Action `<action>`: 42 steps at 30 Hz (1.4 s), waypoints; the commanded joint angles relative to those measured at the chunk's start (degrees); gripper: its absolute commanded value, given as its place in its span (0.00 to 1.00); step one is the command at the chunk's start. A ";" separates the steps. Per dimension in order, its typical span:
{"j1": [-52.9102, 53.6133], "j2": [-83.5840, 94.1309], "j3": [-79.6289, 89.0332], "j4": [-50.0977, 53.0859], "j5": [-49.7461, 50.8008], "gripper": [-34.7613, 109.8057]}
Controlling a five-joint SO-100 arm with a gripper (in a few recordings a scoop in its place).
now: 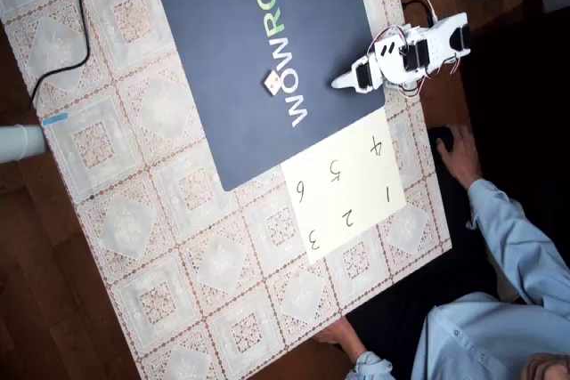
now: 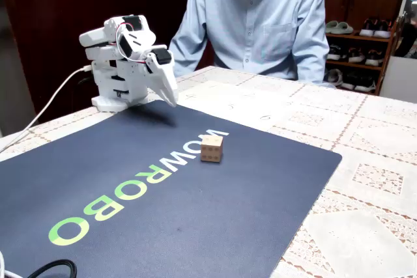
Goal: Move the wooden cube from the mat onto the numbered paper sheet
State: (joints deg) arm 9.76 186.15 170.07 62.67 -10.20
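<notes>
The wooden cube (image 1: 273,84) is a small tan block resting on the dark navy mat (image 1: 223,51), right by the white W of the lettering. In the fixed view the cube (image 2: 211,148) stands alone on the mat (image 2: 195,213). My white gripper (image 1: 339,83) hangs folded near the arm's base, to the right of the cube and apart from it, with its jaws together and nothing between them. In the fixed view the gripper (image 2: 171,97) points down over the mat's far edge. The numbered paper sheet (image 1: 343,184) lies just off the mat's lower right corner.
A person in a light blue shirt (image 2: 260,17) sits behind the table, one hand (image 1: 459,156) by the right edge near the sheet, another hand (image 1: 341,335) at the bottom edge. A black cable (image 1: 78,33) crosses the lace tablecloth (image 1: 160,246) at upper left.
</notes>
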 commanded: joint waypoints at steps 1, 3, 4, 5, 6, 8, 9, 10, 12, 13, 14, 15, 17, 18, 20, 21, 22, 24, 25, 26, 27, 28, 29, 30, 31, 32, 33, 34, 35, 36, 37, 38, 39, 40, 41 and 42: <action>1.05 0.35 0.26 -0.53 -0.53 0.24; 1.05 0.35 0.26 -0.53 -0.53 0.24; 1.05 0.35 0.26 -0.53 -0.53 0.24; 1.05 0.35 0.26 -0.53 -0.53 0.24; 1.05 0.35 0.26 -0.53 -0.53 0.24; 1.05 0.35 0.26 -0.53 -0.53 0.24; 1.05 0.35 0.26 -0.53 -0.53 0.24; 1.05 0.35 0.26 -0.53 -0.53 0.24; 1.05 0.35 0.26 -0.53 -0.53 0.24; 1.05 0.35 0.26 -0.53 -0.53 0.24; 1.05 0.35 0.26 -0.53 -0.53 0.24; 1.05 0.35 0.26 -0.53 -0.53 0.24; 1.05 0.35 0.26 -0.53 -0.62 0.24; 0.88 0.35 0.26 -0.53 -0.70 0.24; 0.00 0.35 0.26 -0.44 -1.76 0.24; -0.09 0.35 0.26 -0.44 -1.85 0.24; -0.09 0.35 0.26 -0.44 -1.85 0.24; -0.09 0.35 0.26 -0.44 -1.85 0.24; -0.09 0.35 0.26 -0.44 -1.85 0.24; -0.09 0.35 0.26 -0.44 -1.85 0.24; -0.09 0.35 0.26 -0.44 -1.85 0.24; -0.09 0.35 0.26 -0.44 -1.85 0.24; -0.09 0.35 0.26 -0.44 -1.85 0.24; -0.09 0.35 0.26 -0.44 -1.85 0.24; -0.09 0.35 0.26 -0.44 -1.85 0.24; -0.09 0.35 0.26 -0.44 -1.85 0.24; -0.18 0.35 0.26 -0.44 -1.85 0.24; -0.18 0.35 0.26 -0.44 -1.85 0.24; -0.18 0.35 0.26 -0.44 -1.85 0.24; -0.18 0.35 0.26 -0.44 -1.85 0.24; -0.18 0.35 0.26 -0.44 -1.85 0.24; -0.09 0.35 0.26 -0.44 -1.85 0.24; -0.09 0.35 0.26 -0.44 -1.76 0.24; 0.00 0.35 0.26 -0.44 -1.67 0.24; 0.00 0.35 0.26 -0.44 -1.67 0.24; 0.00 0.35 0.26 -0.44 -1.67 0.24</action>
State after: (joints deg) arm 8.96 186.15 170.07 62.67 -11.25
